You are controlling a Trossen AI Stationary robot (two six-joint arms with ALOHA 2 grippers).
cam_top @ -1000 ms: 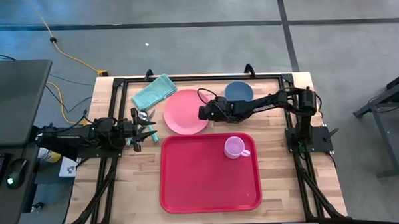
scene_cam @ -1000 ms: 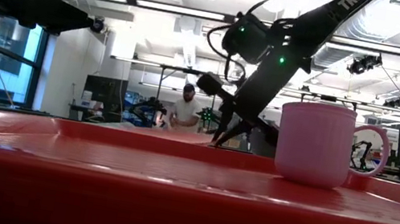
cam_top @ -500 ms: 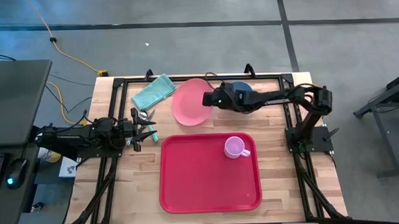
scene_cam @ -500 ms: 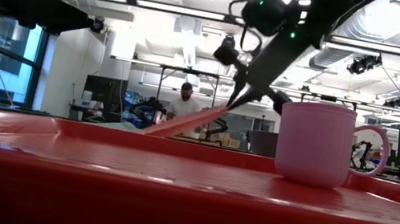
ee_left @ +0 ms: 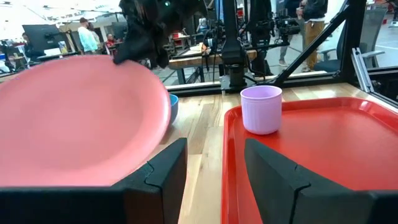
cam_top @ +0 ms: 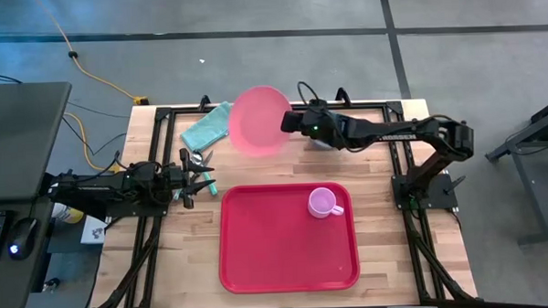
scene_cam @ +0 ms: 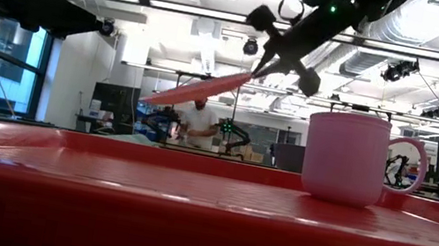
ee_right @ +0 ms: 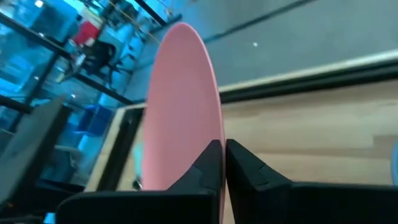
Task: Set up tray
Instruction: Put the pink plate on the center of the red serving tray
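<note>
A large red tray (cam_top: 289, 238) lies on the wooden table near its front edge, with a pink mug (cam_top: 323, 203) standing upright on its far right part. My right gripper (cam_top: 287, 122) is shut on a round pink plate (cam_top: 259, 121), held in the air above the table's far side; the plate also shows in the low view (scene_cam: 198, 90) and the left wrist view (ee_left: 74, 121). My left gripper (cam_top: 201, 172) is open and empty at the table's left, beside the tray (ee_left: 323, 155). My right gripper pinches the plate's rim (ee_right: 214, 140) on its right side between the two fingers, one on each face. The fingers come from the table's right. The plate is lifted clear of the table and tilted, its held edge higher (scene_cam: 245, 78).
A teal cloth (cam_top: 209, 127) lies at the far left of the table. A dark blue bowl (cam_top: 321, 139) sits under my right arm, mostly hidden. A person stands in the room beyond the table (scene_cam: 199, 124). Bare wood shows left and right of the tray.
My right gripper has risen and drawn toward the far edge with the plate. The plate lay flat on the table a second ago; its right edge came up first, and now the whole plate is lifted clear and tilted.
</note>
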